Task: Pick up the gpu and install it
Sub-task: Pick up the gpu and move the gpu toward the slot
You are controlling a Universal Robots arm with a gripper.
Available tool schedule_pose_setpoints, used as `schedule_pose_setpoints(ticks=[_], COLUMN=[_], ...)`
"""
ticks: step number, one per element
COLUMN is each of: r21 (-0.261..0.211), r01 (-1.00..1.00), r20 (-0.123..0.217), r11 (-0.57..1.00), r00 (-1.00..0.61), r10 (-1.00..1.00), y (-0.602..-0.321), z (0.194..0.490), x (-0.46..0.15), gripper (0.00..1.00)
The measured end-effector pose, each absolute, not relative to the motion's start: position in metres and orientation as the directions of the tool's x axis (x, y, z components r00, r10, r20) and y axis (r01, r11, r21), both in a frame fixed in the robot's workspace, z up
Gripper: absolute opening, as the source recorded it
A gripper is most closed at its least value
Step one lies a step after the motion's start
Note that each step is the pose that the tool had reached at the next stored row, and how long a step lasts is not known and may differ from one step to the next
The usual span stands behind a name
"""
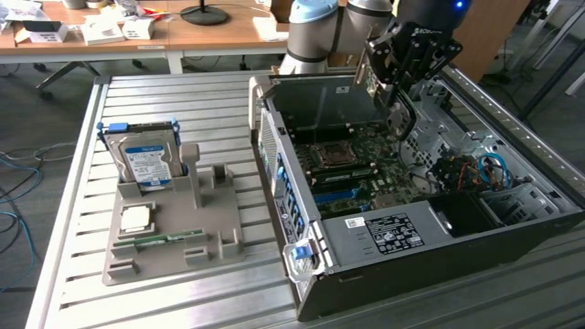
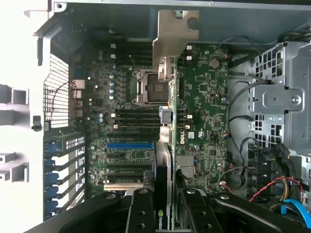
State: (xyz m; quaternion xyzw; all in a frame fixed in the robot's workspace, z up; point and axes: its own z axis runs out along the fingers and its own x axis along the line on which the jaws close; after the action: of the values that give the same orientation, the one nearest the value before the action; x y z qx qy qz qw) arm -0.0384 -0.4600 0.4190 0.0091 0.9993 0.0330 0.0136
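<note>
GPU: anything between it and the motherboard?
Nothing visible. The gpu, clamped in the gripper, hangs edge-down over the motherboard. The cables sit off to the side by the drive cage.

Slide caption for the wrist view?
Tool grips the gpu edge-on over the motherboard.

Colours:
- Thin green circuit-board gpu with silver end bracket (image 2: 170, 97).
- Matte black metal gripper (image 2: 166, 208).
- Dark green motherboard (image 2: 204, 107), with one bright blue slot (image 2: 130, 145).
- Black steel PC case (image 1: 412, 274), with a white printed label (image 1: 388, 232).
- Silver hard drive with blue label (image 1: 146, 161).
- Grey plastic holder (image 1: 164, 257).
- Ribbed silver aluminium table (image 1: 164, 96).
- Blue cable (image 1: 494, 168).
</note>
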Motion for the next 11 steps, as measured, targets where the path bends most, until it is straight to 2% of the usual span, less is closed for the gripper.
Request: schedule_pose_setpoints(ticks=[11], r21=[0.066], r01=[0.018], r20=[-0.014], r11=[0.998], r00=[-1.000], r10=[0.019], y=[-0.460], z=[0.419], x=[-0.025], gripper=[0.26])
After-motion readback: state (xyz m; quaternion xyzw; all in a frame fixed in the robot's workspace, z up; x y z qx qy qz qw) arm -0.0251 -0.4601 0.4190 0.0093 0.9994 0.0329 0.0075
